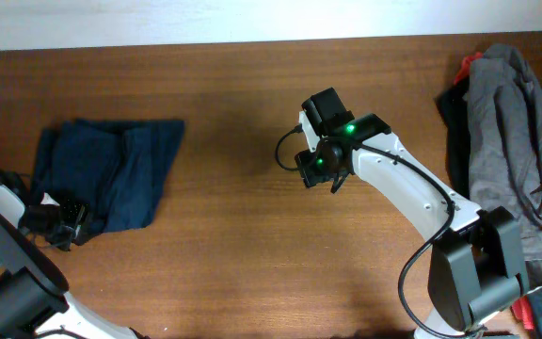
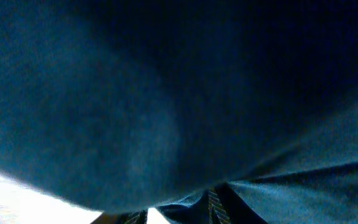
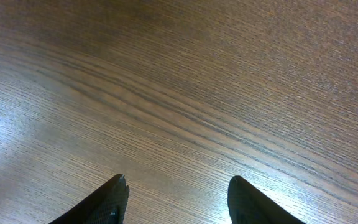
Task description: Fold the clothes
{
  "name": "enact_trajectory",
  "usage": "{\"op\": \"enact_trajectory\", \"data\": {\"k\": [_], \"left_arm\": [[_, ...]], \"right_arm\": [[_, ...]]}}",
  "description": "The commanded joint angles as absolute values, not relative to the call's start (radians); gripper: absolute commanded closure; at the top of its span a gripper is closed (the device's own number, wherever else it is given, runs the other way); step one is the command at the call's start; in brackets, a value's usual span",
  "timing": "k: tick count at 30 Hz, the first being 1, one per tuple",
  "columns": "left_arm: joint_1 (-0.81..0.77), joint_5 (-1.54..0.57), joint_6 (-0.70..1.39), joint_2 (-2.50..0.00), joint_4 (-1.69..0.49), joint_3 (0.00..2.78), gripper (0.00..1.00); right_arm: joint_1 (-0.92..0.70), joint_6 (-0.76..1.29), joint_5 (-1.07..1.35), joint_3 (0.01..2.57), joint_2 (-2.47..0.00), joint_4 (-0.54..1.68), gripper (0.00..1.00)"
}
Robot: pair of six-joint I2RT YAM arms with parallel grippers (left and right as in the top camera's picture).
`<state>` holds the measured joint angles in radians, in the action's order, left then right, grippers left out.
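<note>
Sprawling grey garment [image 1: 516,141] far right, well apart from navy shorts [image 1: 111,174].

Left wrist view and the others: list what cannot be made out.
- Overhead: left tool at the shorts' edge, too dark and small to tell its grip.
- Left wrist: navy fabric fills the frame, hiding all but the fingertips.
- Overhead: grey garment cut off by the right edge.

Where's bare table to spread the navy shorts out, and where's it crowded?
Widest bare wood: between the navy shorts and the right gripper, open above it. More along the near edge of the table, at the middle. Crowded: the right end under the grey garment, and the left corner where the left gripper meets the shorts.
</note>
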<state>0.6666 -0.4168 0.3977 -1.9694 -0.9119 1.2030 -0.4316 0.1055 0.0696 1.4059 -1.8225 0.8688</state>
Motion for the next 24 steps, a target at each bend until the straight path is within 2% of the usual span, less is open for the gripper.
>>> {"op": "enact_trajectory", "data": {"k": [1, 8, 12, 18, 22, 24], "left_arm": [[0.655, -0.418, 0.399, -1.977, -0.905, 1.176, 0.68], [0.655, -0.3, 0.311, -1.761, -0.924, 1.176, 0.66], [0.649, -0.302, 0.146, -1.555, -0.917, 1.201, 0.61], [0.572, -0.34, -0.154, -1.242, -0.859, 1.249, 0.38], [0.487, -0.344, -0.227, -1.103, -0.779, 1.249, 0.19], [0.447, -0.347, -0.29, -1.063, -0.77, 1.249, 0.16]], "right_arm": [[-0.436, 0.113, 0.071, 1.407, -1.789, 0.867, 0.43], [-0.436, 0.113, 0.072, 1.407, -1.786, 0.86, 0.44], [-0.423, 0.115, 0.071, 1.415, -1.734, 0.825, 0.46], [-0.35, 0.114, 0.067, 1.465, -1.54, 0.777, 0.42], [-0.285, 0.114, 0.068, 1.472, -1.392, 0.755, 0.38], [-0.262, 0.114, 0.067, 1.472, -1.329, 0.768, 0.37]]}}
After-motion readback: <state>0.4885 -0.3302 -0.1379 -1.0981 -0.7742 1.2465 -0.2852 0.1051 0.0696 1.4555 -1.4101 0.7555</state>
